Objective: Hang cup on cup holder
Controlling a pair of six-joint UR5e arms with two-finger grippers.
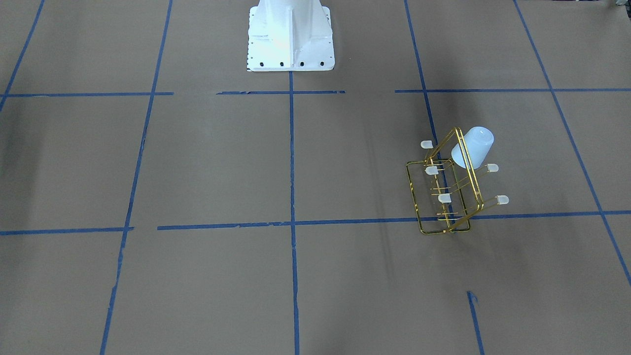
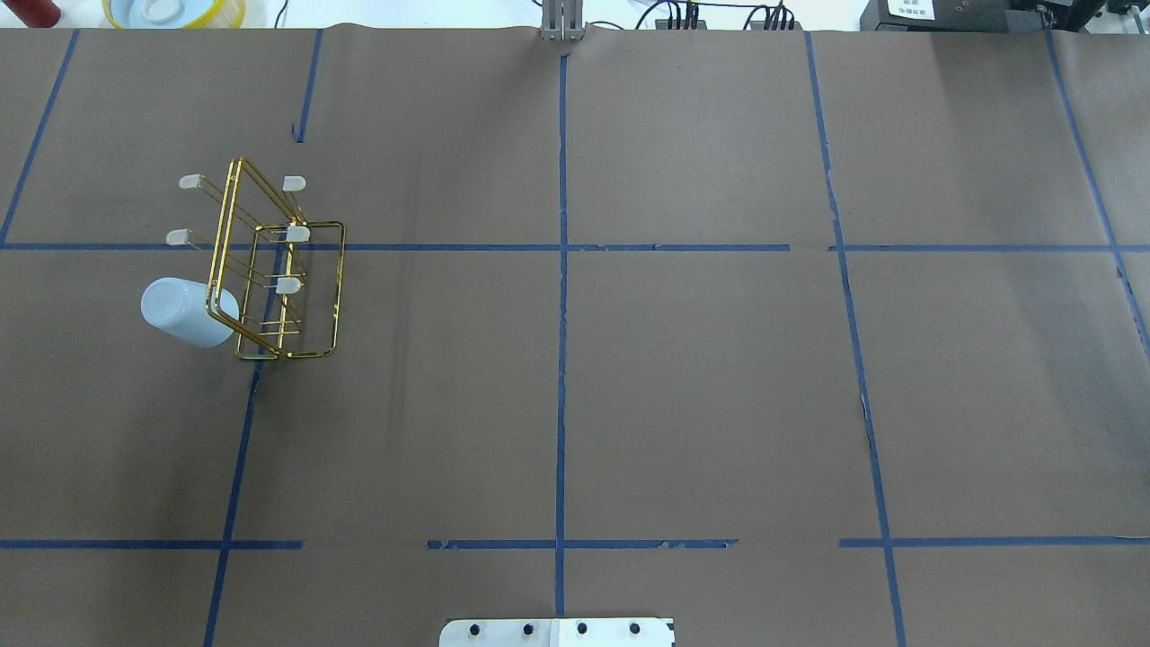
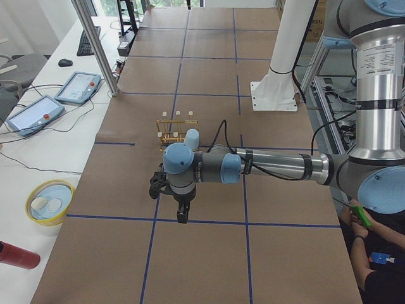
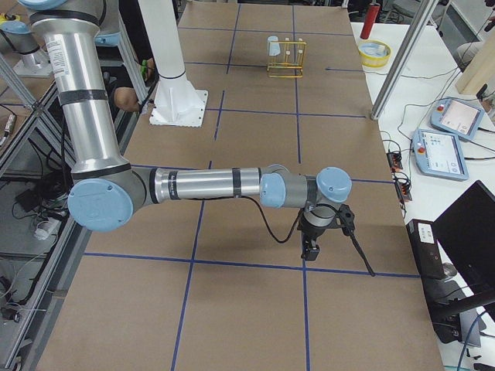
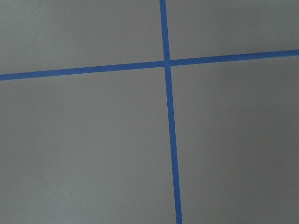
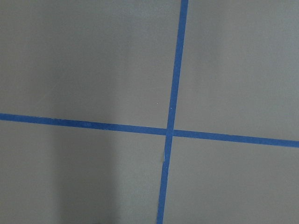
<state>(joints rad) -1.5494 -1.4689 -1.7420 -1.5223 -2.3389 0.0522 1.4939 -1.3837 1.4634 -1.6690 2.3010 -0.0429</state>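
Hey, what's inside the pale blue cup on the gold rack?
The cup hangs tilted, mouth against the cup holder frame. Five capped prongs stand bare; the cup's wall hides its inside, so any prong in it cannot be seen.

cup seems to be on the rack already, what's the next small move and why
Probably no further handling. The cup sits tilted, mouth-first over one prong of the cup holder, and only five capped prongs show bare. I'd keep the left gripper and right gripper parked away from it.
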